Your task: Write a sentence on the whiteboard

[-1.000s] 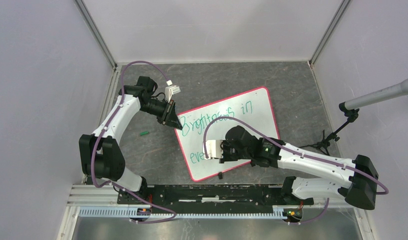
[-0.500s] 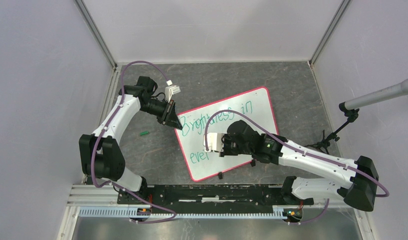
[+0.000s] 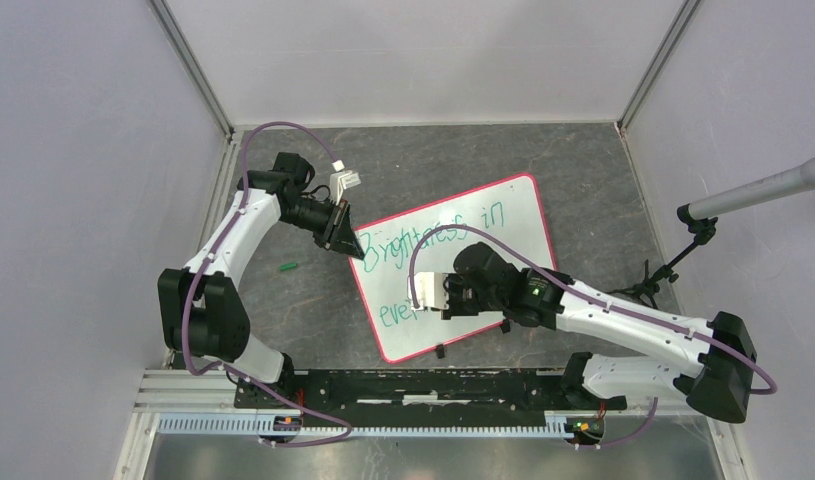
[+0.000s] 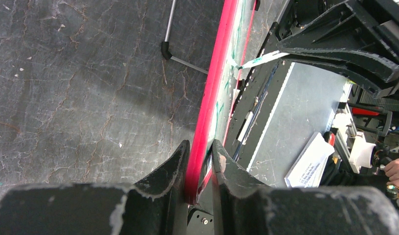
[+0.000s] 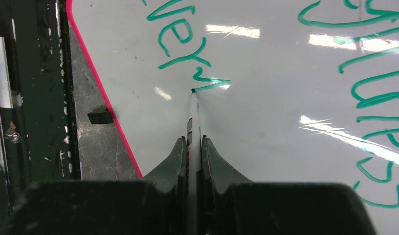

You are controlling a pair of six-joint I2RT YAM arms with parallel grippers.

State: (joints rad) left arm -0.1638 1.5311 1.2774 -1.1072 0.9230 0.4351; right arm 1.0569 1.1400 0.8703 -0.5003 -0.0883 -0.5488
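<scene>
- Whiteboard (image 3: 503, 230) is propped at a slant and slightly turned on the dark, cracked-looking table (image 3: 403, 160), at the centre of the overhead view, with its red-pink rim visible all round.
- Sentence (image 3: 435, 240) is in green marker. The upper line reads "Brightness in", and the lower line, at the board's lower left, reads "ever" plus one part-made letter.
- Left gripper (image 4: 199, 147) is clamped on the board's upper-left corner, with one finger on each side of the red rim.
- Right gripper (image 5: 191, 143) is closed on a white marker (image 5: 193, 115) that runs up the middle of the right wrist view. The marker's dark tip touches the board at the end of the last green stroke.
- Small green cap (image 3: 289, 267) lies on the table, left of the board and well apart from it.
- Small black piece (image 5: 100, 117) sits on the table just outside the board's lower rim.
- Grey pole with a black jointed arm reaches in from the right edge of the overhead view.
</scene>
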